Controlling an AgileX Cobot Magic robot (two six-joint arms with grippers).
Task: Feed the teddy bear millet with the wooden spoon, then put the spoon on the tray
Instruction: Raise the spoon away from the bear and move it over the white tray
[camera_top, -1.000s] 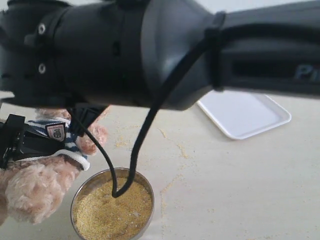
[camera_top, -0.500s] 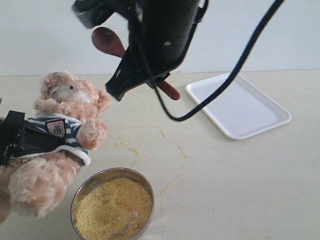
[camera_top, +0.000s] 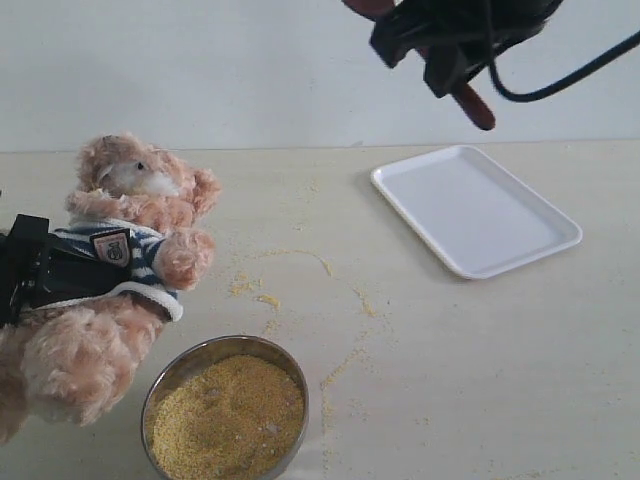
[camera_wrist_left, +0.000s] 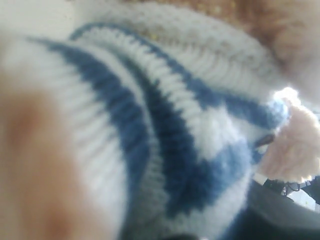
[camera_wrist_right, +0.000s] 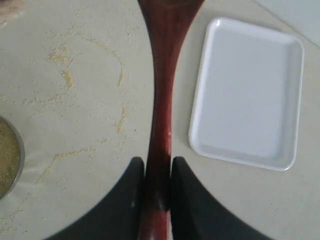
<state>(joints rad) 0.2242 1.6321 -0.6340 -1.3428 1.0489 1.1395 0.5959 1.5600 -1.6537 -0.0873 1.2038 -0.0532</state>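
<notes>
- Holding the wooden spoon (camera_wrist_right: 162, 95) in my right tool (camera_wrist_right: 157, 167), I have both jaws pressed narrow against its slim handle, with the oval bowl up on the wrist side.
- In the exterior view, the right tool (camera_top: 445, 60) hangs high above the counter (camera_top: 470, 370), over the far end of the tray (camera_top: 475, 210). The spoon's handle end (camera_top: 478, 108) pokes out below it.
- The white tray lies bare and flat on the counter, well apart from the bear.
- My left tool (camera_top: 55, 275) is clamped around the torso of the teddy bear (camera_top: 135, 190), over its striped shirt (camera_wrist_left: 165, 125). The bear leans back, face up.
- Millet (camera_top: 225, 412) fills the round steel bowl (camera_top: 158, 380) just beside the bear's leg.
- Loose millet specks (camera_top: 262, 298) trail across the counter between bear, bowl and tray.
</notes>
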